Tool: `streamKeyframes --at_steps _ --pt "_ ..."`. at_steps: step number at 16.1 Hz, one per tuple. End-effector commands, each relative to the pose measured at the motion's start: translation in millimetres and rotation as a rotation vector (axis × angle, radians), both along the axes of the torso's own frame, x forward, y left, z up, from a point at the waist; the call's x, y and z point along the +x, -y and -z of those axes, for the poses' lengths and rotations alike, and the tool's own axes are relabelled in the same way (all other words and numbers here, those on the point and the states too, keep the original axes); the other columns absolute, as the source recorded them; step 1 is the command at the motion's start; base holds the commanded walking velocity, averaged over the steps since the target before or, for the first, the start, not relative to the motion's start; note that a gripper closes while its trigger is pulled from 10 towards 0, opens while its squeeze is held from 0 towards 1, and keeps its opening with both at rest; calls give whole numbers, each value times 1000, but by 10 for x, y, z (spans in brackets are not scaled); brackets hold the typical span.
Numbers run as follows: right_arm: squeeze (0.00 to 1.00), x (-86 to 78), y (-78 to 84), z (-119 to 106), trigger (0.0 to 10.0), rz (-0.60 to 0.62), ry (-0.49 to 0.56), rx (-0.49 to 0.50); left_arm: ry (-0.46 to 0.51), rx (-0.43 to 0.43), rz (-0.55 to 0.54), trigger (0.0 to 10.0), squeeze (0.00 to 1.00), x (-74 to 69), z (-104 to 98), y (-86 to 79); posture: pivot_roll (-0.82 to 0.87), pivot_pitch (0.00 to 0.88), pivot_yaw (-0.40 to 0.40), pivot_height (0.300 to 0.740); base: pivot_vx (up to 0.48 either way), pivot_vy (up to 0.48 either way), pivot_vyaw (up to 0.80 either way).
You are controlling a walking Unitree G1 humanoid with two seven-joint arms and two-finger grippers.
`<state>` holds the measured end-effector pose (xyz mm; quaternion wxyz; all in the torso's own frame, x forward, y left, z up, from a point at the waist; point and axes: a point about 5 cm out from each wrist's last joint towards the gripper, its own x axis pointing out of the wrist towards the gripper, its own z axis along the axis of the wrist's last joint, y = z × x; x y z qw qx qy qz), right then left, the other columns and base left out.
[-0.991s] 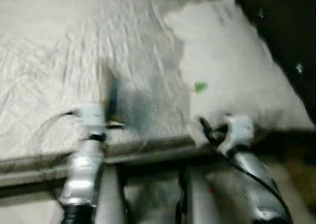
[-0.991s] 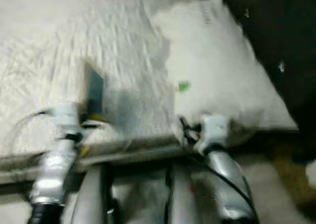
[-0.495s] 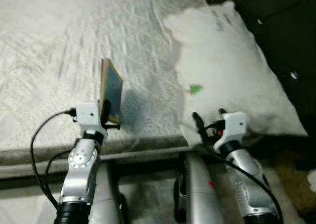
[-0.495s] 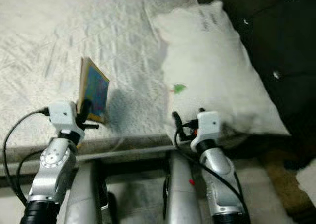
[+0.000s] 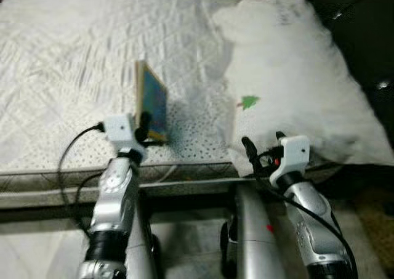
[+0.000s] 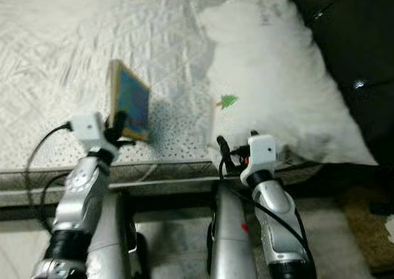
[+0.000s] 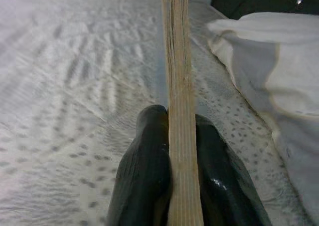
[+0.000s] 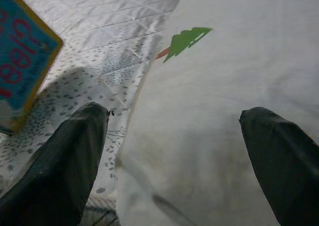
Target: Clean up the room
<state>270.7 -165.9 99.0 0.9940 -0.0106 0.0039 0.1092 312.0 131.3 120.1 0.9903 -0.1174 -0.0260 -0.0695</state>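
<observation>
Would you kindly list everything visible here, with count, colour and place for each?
Book: one, blue cover with yellow edge, held upright above the bed, left of the pillow.
Pillow: one, white with a small green tree print, on the bed's right side.
Bed: one, white quilted cover, dotted near its front edge.
Headboard: one, dark and tufted, right of the pillow.
Left gripper: one, black fingers shut on the book.
Right gripper: one, black fingers open over the pillow's near corner.
</observation>
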Motion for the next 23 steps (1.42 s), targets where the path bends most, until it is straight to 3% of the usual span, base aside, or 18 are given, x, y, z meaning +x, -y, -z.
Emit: streamKeyframes --at_steps 1,2,4,6,8,12,19,20,21,22,23 --pt "0 -19 1 35 10000 8 -10 -1 -28 -33 46 10000 0 22 25 80 -90 163 -6 527 0 0 0" --pt "0 -19 2 19 10000 9 1 -12 -38 -112 80 10000 0 78 -29 209 -96 160 -6 527 0 0 0" --pt "0 -24 6 4 10000 12 9 -18 -65 -189 114 10000 0 87 -35 308 -104 157 -4 527 0 0 0" --pt "0 -21 11 -3 10000 15 16 -26 -192 -356 181 10000 0 59 35 479 -109 154 -4 527 0 0 0" --pt "0 -18 10 -3 10000 14 16 -28 -238 -400 209 10000 0 29 45 555 -106 151 -4 527 0 0 0" --pt "0 -4 -10 1 10000 9 18 -36 -362 -440 300 10000 0 -87 183 708 -103 150 -2 527 0 0 0" --pt "0 0 2 11 10000 22 20 -40 -391 -376 321 10000 0 61 217 587 -109 143 3 527 0 0 0" --pt "0 0 1 10 10000 22 21 -41 -403 -382 314 10000 373 69 260 584 -109 143 3 527 0 0 0" --pt "0 0 1 10 10000 22 21 -41 -409 -385 309 10000 502 72 278 580 -109 143 3 527 0 0 0" --pt "0 0 2 8 10000 24 23 -42 -418 -380 299 10000 1000 85 313 560 -109 143 3 527 0 0 0" --pt "0 0 4 7 10000 26 24 -45 -422 -365 286 10000 1000 102 336 531 -109 143 3 527 0 0 0"
